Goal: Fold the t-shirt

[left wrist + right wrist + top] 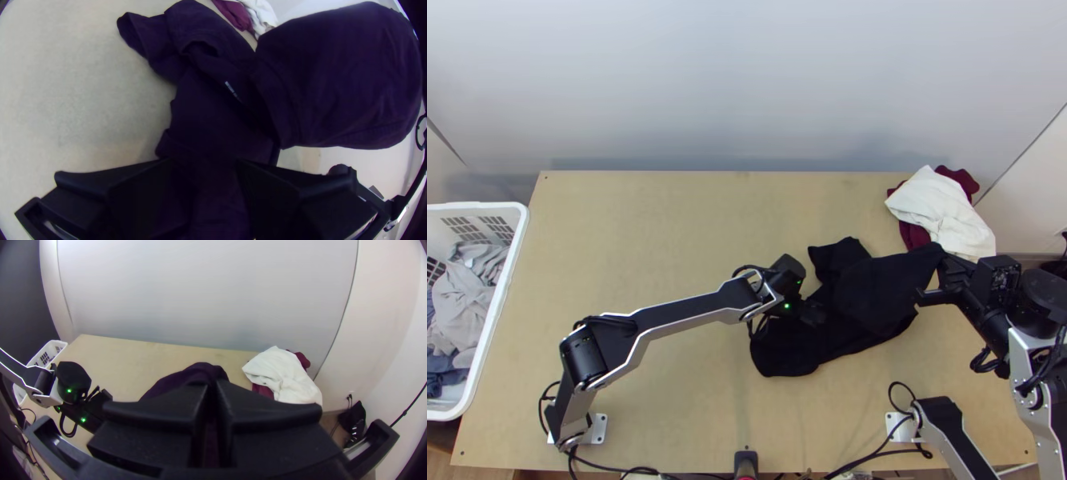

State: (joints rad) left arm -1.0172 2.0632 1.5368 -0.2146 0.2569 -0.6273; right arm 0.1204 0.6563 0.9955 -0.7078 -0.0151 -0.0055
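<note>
In the top view, a wide passage is offered by the bare wood of the table (643, 232) from upper left to upper centre, and more room is left at lower centre, the two being divided by the left arm (687, 310). The way is blocked right of centre by the black t-shirt (803, 352), raised at the right gripper (937, 276), at upper right by the white cloth (939, 208) and maroon cloth (913, 234), and at far right by the right arm (1027, 376).
</note>
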